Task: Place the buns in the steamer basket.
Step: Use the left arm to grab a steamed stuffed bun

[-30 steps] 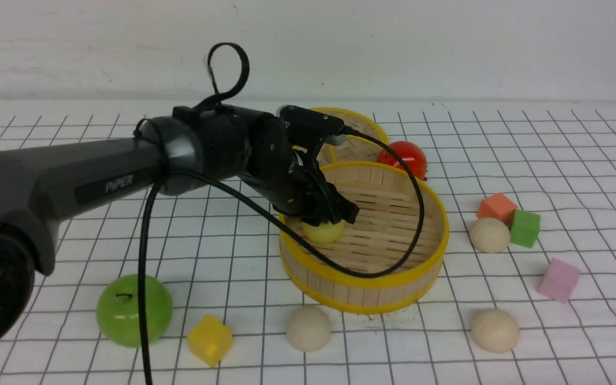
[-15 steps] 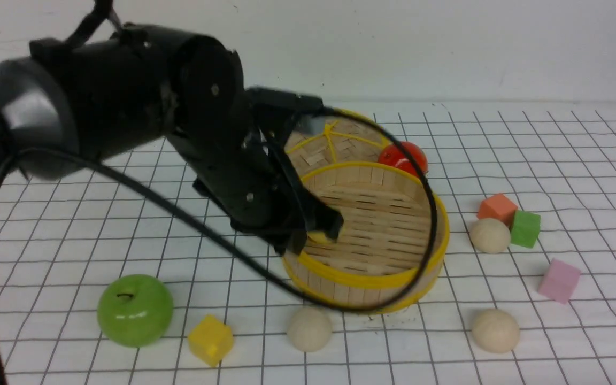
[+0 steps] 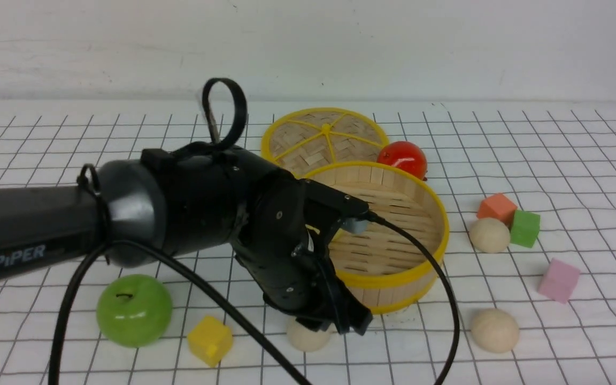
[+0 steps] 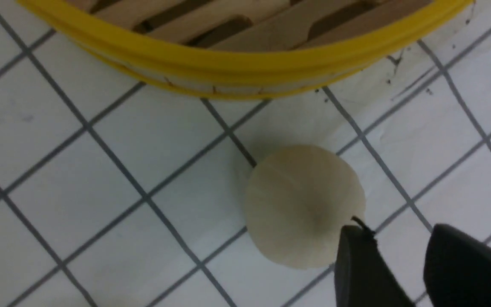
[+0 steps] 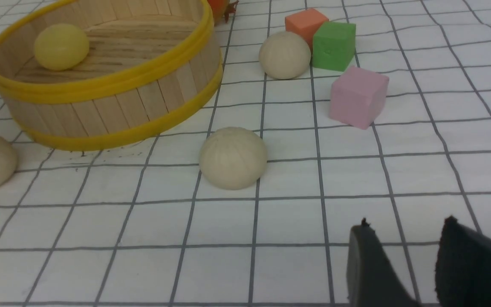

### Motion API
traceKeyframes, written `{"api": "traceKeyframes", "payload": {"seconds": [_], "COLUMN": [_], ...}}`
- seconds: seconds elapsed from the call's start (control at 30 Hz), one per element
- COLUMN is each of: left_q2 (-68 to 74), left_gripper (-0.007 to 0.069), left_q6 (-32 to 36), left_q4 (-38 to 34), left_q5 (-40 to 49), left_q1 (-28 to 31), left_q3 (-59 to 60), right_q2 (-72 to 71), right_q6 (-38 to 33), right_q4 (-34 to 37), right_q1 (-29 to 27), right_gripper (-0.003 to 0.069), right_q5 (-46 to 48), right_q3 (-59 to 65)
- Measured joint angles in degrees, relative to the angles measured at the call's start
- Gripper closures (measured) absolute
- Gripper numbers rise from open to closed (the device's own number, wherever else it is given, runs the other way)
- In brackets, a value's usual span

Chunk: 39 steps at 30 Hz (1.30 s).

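The round bamboo-slat steamer basket (image 3: 393,278) with yellow rims stands mid-table on the white gridded cloth (image 3: 580,176). One smooth pale yellow bun (image 5: 61,46) lies inside it, against the left inner wall. The other three are out on the cloth. The first cream-beige bun (image 4: 303,204) sits just in front of the basket's near wall, apart from it. The second cream-beige bun (image 3: 494,330) lies near and to the right. The third cream-beige bun (image 3: 489,234) lies right of the basket, just beside the green foam cube (image 3: 525,228) and the orange foam cube (image 3: 496,207).

The left gripper (image 3: 340,321) hangs low over the first cream-beige bun. In the wrist view its two dark fingers (image 4: 358,268) stand apart with only cloth between them, and one tip meets the bun's edge; the bun is not gripped. The right gripper (image 5: 406,222) is over bare cloth near the second bun, fingers parted and empty.

A glossy green apple (image 3: 134,310) and a yellow foam cube (image 3: 210,340) sit near left, a pink foam cube (image 3: 558,279) to the right. The flat woven lid (image 3: 324,136) and the shiny red ball (image 3: 402,158) are behind the basket.
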Motion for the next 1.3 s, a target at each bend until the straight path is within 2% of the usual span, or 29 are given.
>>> {"api": "traceKeyframes", "payload": {"seconds": [0.07, 0.2, 0.4, 0.7, 1.03, 1.3], "left_q2": [0.7, 2.1, 3.1, 3.1, 3.1, 4.8], "left_gripper": [0.0322, 0.0293, 0.0314, 0.0387, 0.0356, 0.0355], "left_q6": [-1.0, -3.3, -6.5, -6.8, -7.3, -11.0], "left_q4": [1.1, 3.8, 6.5, 5.6, 6.3, 7.1], "left_q5": [-1.6, -2.6, -2.8, -2.5, -3.9, -2.3], "left_q1": [0.0, 0.0, 0.0, 0.0, 0.0, 0.0], "left_q3": [0.0, 0.0, 0.0, 0.0, 0.0, 0.0], "right_q2": [0.0, 0.0, 0.0, 0.0, 0.0, 0.0], "right_q6": [0.0, 0.0, 0.0, 0.0, 0.0, 0.0], "right_q4": [0.0, 0.0, 0.0, -0.1, -0.1, -0.1], "right_q1": [0.0, 0.0, 0.0, 0.0, 0.0, 0.0], "right_gripper": [0.042, 0.042, 0.042, 0.042, 0.042, 0.042], "right_q5": [0.0, 0.0, 0.0, 0.0, 0.0, 0.0], "right_q3": [0.0, 0.0, 0.0, 0.0, 0.0, 0.0]}}
